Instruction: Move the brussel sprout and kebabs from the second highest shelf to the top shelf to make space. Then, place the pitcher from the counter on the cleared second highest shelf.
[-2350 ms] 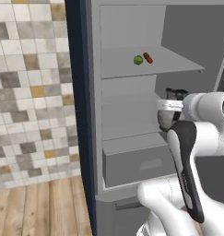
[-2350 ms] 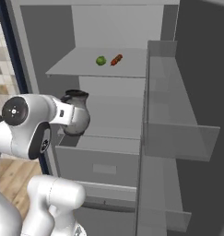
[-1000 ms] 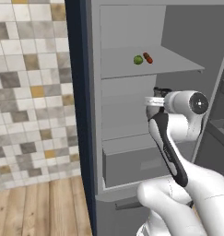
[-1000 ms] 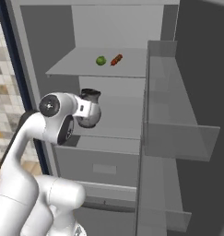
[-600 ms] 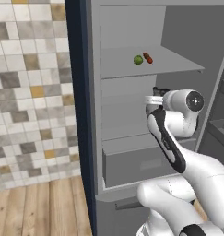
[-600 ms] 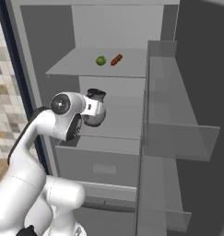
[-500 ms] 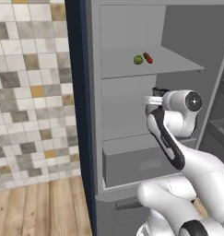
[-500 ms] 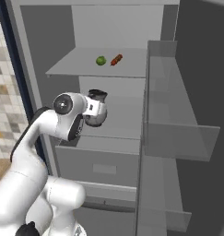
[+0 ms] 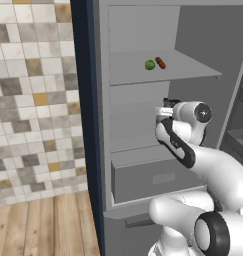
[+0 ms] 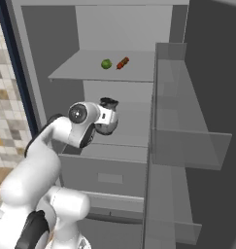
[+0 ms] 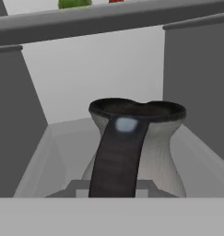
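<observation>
No text, label, brand, number or sign could be read in any of the views. The fridge walls, the shelves and the tiled wall were all plain, and the pitcher carried no writing on its body or its dark handle.
</observation>
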### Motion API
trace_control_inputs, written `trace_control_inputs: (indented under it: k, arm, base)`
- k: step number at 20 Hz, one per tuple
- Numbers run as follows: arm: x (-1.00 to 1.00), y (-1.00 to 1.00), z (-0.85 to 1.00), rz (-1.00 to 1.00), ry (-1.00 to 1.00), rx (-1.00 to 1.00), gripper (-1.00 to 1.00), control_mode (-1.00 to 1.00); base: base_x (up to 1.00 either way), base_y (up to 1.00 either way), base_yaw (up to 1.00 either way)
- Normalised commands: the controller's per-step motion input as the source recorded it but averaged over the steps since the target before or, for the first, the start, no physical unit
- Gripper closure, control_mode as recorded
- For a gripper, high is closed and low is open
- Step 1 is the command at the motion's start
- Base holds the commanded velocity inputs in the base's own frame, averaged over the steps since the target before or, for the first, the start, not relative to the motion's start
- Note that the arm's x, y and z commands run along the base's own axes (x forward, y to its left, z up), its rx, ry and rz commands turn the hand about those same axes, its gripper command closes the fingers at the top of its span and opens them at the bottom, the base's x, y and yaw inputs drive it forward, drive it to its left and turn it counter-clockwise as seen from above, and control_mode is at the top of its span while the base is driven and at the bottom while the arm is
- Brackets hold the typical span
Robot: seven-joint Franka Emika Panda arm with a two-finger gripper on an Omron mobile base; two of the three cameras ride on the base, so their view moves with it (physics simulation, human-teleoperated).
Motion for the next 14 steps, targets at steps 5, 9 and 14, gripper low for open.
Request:
trace_control_inputs:
  k: [5, 9, 14]
  arm:
    - [0.37, -0.09, -0.27, 0.00, 0.00, 0.00, 1.00, -1.00]
    - [0.38, -0.05, -0.24, 0.00, 0.00, 0.00, 1.00, -1.00]
    - [0.41, 0.00, -0.25, 0.00, 0.00, 0.00, 1.00, -1.00]
  base:
    - [0.00, 0.00, 0.00]
    - [0.00, 0.00, 0.00]
    - [0.00, 0.00, 0.00]
